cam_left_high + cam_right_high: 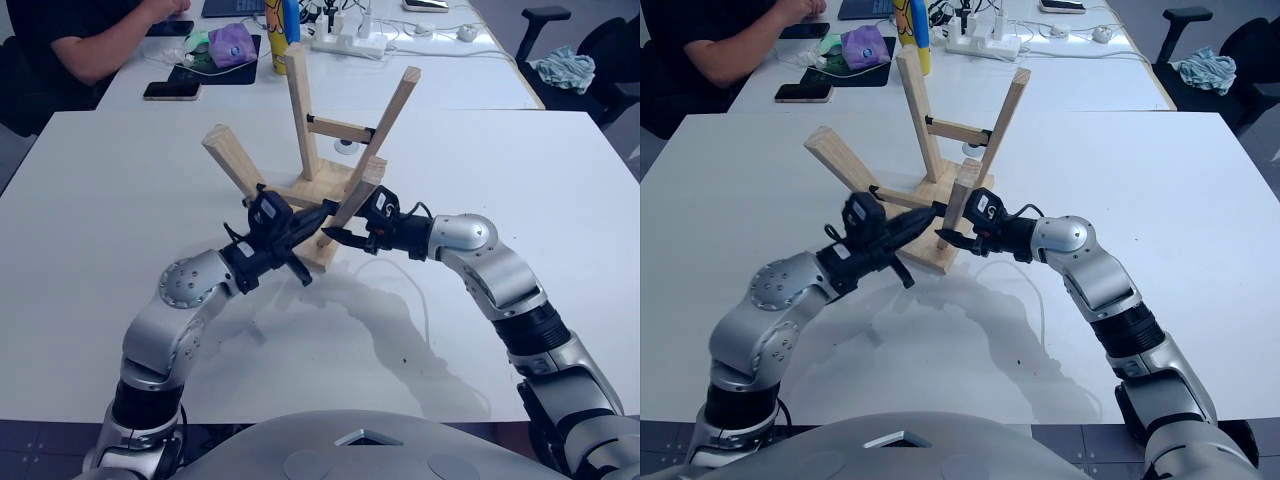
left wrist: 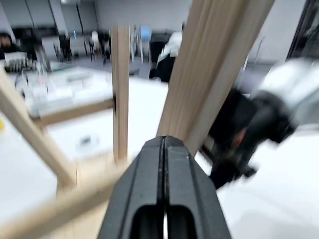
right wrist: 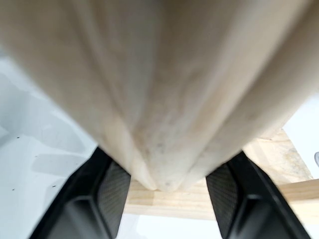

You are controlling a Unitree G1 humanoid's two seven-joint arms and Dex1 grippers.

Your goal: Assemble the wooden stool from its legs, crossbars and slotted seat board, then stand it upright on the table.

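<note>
Wooden stool [image 1: 330, 185]: upside down, tilted, on white counter [image 1: 520, 170]
Left hand [image 2: 163, 140]: fingers pressed together, empty, tip by near leg [image 3: 164, 99]
Right hand [image 1: 340, 235]: gripping near leg

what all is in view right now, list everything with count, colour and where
stool legs: 4, pale wood, pointing up from the seat board
crossbars: 2, pale wood, one between the two far legs, one between the two near legs
seat board: 1, pale wood, lying on the table
table: 1, white, under the stool
phones: 2, dark, back table, left
purple pouch: 1, back table
bottle: 1, yellow and blue, back table
power strip: 1, white, back table
cloth: 1, teal, on a black chair, far right
left gripper: black, fingers shut, near the front leg
right gripper: black, fingers either side of the front leg
</note>
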